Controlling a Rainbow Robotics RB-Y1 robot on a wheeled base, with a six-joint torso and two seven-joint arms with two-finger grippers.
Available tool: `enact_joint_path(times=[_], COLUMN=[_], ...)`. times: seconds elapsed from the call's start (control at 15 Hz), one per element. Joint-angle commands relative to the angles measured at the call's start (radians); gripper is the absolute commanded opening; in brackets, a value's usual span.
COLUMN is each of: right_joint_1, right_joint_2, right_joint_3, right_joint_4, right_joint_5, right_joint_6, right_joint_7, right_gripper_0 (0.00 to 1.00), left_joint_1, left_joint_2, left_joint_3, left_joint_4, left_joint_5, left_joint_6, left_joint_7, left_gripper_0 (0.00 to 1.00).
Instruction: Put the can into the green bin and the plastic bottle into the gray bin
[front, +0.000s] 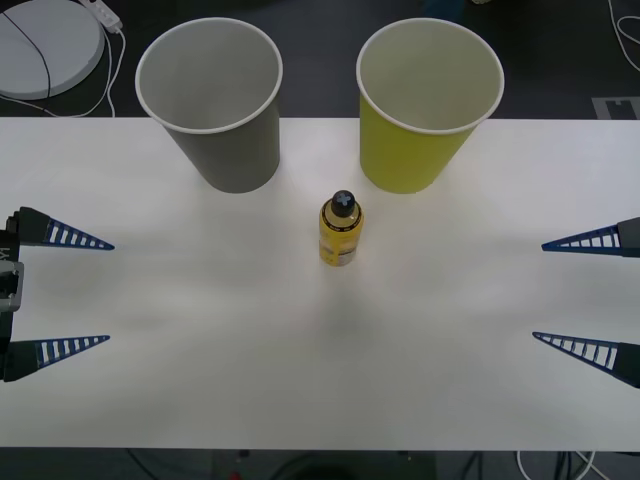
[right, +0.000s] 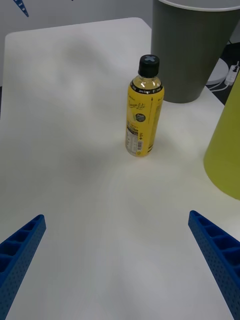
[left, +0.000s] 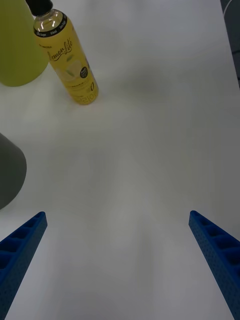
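Observation:
The plastic bottle (front: 341, 229) (right: 144, 108) (left: 66, 60), yellow with a black cap, stands upright at the table's middle. Just behind it stand the gray bin (front: 214, 104) (right: 192, 50) (left: 9, 170) to the left and the green bin (front: 427, 105) (right: 226, 155) (left: 19, 45) to the right, both upright. The can is out of view. My left gripper (front: 88, 291) (left: 117, 260) hangs open at the table's left edge, far from the bottle. Opposite it, my right gripper (front: 560, 292) (right: 117, 260) is open at the right edge, nothing between its fingers.
The white table (front: 320, 380) has free room in front of the bottle and on both sides. Beyond its far edge lie a round white disc (front: 45, 45) with a cable and a dark floor.

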Motion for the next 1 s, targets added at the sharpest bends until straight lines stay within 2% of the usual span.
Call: enact_joint_path(times=[0.07, 0.27, 0.33, 0.4, 0.47, 0.53, 0.8, 1.0], right_joint_1=[0.000, 0.000, 0.048, 0.086, 0.138, 0.187, 0.230, 0.224], right_joint_2=[0.000, 0.000, -0.003, -0.049, -0.107, -0.140, -0.160, -0.155], right_joint_3=[0.000, 0.000, 0.035, 0.060, 0.104, 0.112, 0.129, 0.245], right_joint_4=[0.000, 0.000, 0.023, 0.025, 0.003, -0.035, -0.084, -0.103], right_joint_5=[0.000, 0.000, -0.003, -0.075, -0.153, -0.190, -0.235, -0.244], right_joint_6=[0.000, 0.000, 0.006, 0.078, 0.199, 0.290, 0.431, 0.601], right_joint_7=[0.000, 0.000, -0.003, 0.008, 0.054, 0.114, 0.146, 0.164], right_gripper_0=[1.00, 1.00, 1.00, 1.00, 1.00, 1.00, 1.00, 1.00], left_joint_1=[0.000, 0.000, 0.000, 0.000, 0.000, 0.000, 0.000, 0.000], left_joint_2=[0.000, 0.000, 0.000, 0.000, 0.000, 0.000, 0.000, 0.000], left_joint_3=[0.000, 0.000, 0.000, 0.000, 0.000, 0.000, 0.000, 0.000], left_joint_4=[0.000, 0.000, 0.000, 0.000, 0.000, 0.000, 0.000, 0.000], left_joint_5=[0.000, 0.000, 0.000, 0.000, 0.000, 0.000, 0.000, 0.000], left_joint_6=[0.000, 0.000, 0.000, 0.000, 0.000, 0.000, 0.000, 0.000], left_joint_7=[0.000, 0.000, 0.000, 0.000, 0.000, 0.000, 0.000, 0.000], left_gripper_0=[1.00, 1.00, 1.00, 1.00, 1.00, 1.00, 1.00, 1.00])
